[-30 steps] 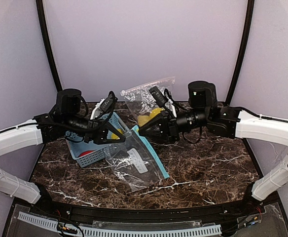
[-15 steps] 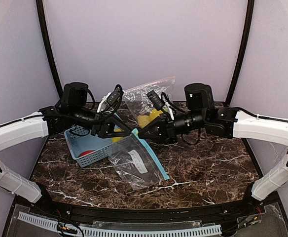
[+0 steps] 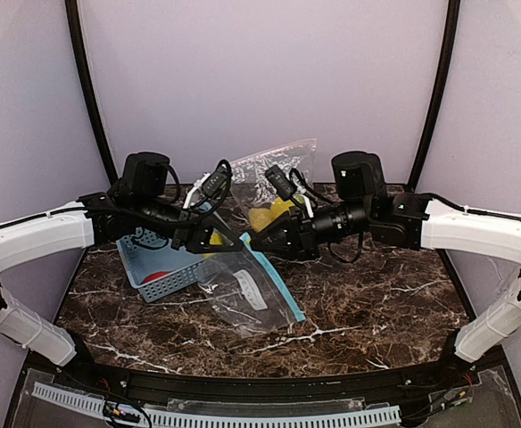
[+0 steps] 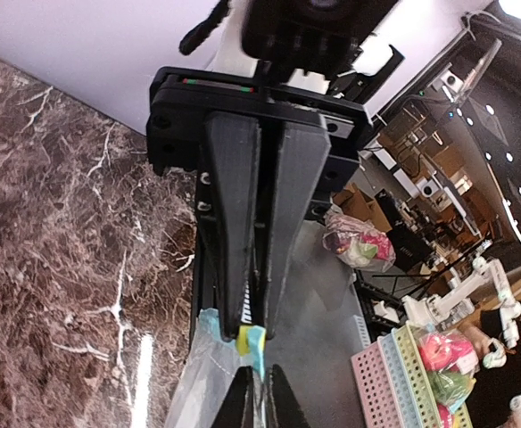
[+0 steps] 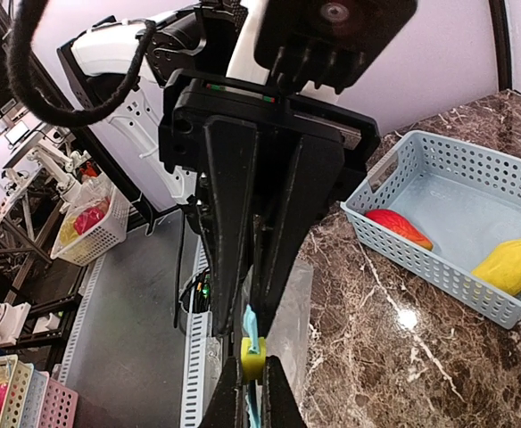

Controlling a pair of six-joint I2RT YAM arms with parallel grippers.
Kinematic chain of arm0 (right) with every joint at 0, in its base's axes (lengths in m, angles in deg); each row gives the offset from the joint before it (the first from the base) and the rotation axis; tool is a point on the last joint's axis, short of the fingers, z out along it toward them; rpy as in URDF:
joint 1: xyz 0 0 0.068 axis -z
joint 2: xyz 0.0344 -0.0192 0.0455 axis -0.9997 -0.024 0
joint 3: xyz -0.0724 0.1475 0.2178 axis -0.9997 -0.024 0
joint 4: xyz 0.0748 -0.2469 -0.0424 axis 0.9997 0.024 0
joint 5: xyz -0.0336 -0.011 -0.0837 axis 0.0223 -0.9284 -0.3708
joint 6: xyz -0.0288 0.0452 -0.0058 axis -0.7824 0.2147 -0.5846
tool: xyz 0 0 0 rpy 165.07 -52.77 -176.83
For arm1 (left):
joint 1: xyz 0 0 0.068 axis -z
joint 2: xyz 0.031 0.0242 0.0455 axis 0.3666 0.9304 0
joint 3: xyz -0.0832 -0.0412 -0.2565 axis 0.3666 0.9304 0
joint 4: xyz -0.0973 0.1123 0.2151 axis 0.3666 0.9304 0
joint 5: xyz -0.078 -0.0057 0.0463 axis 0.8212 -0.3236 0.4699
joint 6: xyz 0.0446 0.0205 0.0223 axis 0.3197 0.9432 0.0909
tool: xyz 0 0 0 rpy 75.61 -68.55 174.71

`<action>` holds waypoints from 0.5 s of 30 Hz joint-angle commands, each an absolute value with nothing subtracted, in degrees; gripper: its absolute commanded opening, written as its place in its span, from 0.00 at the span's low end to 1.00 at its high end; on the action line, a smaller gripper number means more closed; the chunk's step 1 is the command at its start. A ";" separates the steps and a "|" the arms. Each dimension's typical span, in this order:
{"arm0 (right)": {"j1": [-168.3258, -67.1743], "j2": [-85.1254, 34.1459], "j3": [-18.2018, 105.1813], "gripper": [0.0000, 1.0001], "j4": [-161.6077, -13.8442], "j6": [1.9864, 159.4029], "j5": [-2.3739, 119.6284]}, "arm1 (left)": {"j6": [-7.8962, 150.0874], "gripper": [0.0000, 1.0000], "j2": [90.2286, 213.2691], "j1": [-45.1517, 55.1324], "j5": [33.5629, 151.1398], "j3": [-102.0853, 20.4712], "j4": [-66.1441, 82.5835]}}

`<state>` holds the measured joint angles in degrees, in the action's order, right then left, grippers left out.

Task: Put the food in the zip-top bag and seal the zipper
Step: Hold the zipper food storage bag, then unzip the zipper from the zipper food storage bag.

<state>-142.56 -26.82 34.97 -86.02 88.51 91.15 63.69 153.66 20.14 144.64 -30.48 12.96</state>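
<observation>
I am pinching the zip-top bag (image 3: 243, 299) with both hands at one spot, just off the right end of the light-blue basket (image 3: 140, 267). My right gripper (image 3: 251, 240) is clamping tight on the bag's teal zipper edge (image 3: 275, 278), right at the little yellow slider (image 5: 252, 357), which is sitting just past my fingertips in the right wrist view. My left gripper (image 3: 235, 241) is reaching across the basket's right end and meeting the right one nose to nose. Its jaws are standing narrow with the same teal edge running between them, so I am gripping the bag there too.

The bag is trailing from that pinched point away from the basket toward my bases. Its long axis is running slantwise from the basket's right end toward the near right. The zipper edge is lying along the side turned away from the basket, and the white label patch (image 3: 247, 292) is facing up.

A red piece (image 5: 399, 227) is lying inside the basket, lengthwise along its wall, with a yellow piece (image 5: 510, 266) resting further along the same wall. A yellow piece and a tan piece are sitting beyond the basket's right end, at the foot of a second clear bag (image 3: 274, 169) that is standing behind my grippers.
</observation>
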 commanded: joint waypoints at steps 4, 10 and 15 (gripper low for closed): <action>-142.27 -27.07 36.27 0.00 -84.52 87.46 89.29 | 66.47 0.01 152.65 20.44 140.72 -31.19 14.17; -142.24 -26.55 34.76 0.00 -82.36 86.89 87.54 | 68.32 0.01 151.43 20.49 137.17 -31.35 14.78; -142.24 -25.56 32.89 0.00 -81.47 87.25 86.47 | 70.26 0.01 150.95 20.28 135.55 -32.26 17.17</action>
<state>-142.45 -26.80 34.88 -83.96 87.66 87.89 67.63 153.46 20.36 137.87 -30.53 14.71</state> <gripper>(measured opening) 0.029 0.010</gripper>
